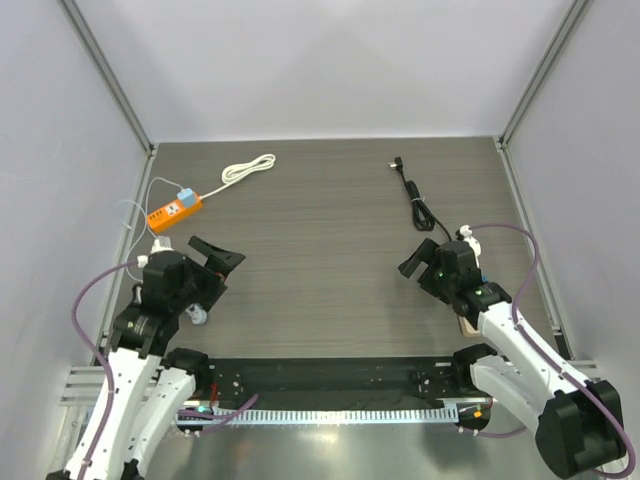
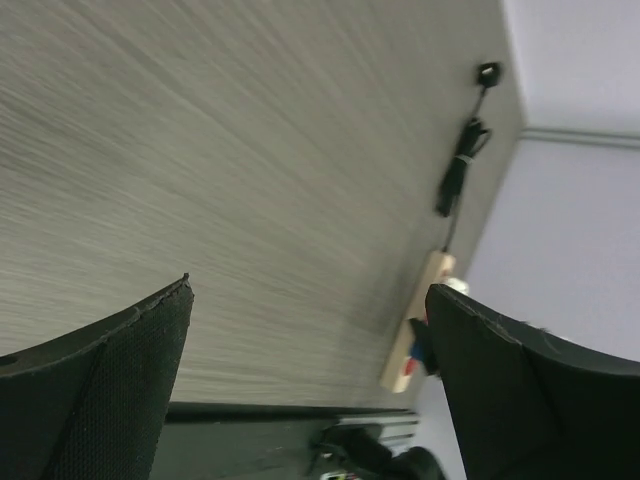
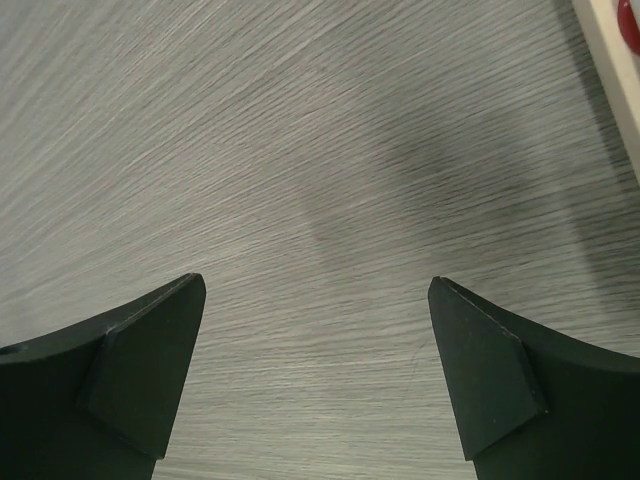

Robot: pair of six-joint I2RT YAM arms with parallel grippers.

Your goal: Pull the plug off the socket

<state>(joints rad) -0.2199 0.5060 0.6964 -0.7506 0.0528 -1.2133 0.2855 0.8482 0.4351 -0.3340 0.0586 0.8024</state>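
An orange power strip (image 1: 175, 210) lies at the far left with a blue-and-white plug (image 1: 186, 196) in it and a coiled white cable (image 1: 250, 168) behind. A black cable (image 1: 415, 200) runs from the far middle toward my right arm. It also shows in the left wrist view (image 2: 460, 165), ending at a beige socket strip (image 2: 418, 335). That strip is mostly hidden under my right arm in the top view (image 1: 465, 322). My left gripper (image 1: 215, 255) is open and empty, just near of the orange strip. My right gripper (image 1: 418, 258) is open and empty over bare table.
The beige strip's edge with a red switch (image 3: 632, 25) shows at the top right of the right wrist view. Grey walls and metal posts (image 1: 110, 80) close in the table on three sides. A black rail (image 1: 330, 375) runs along the near edge.
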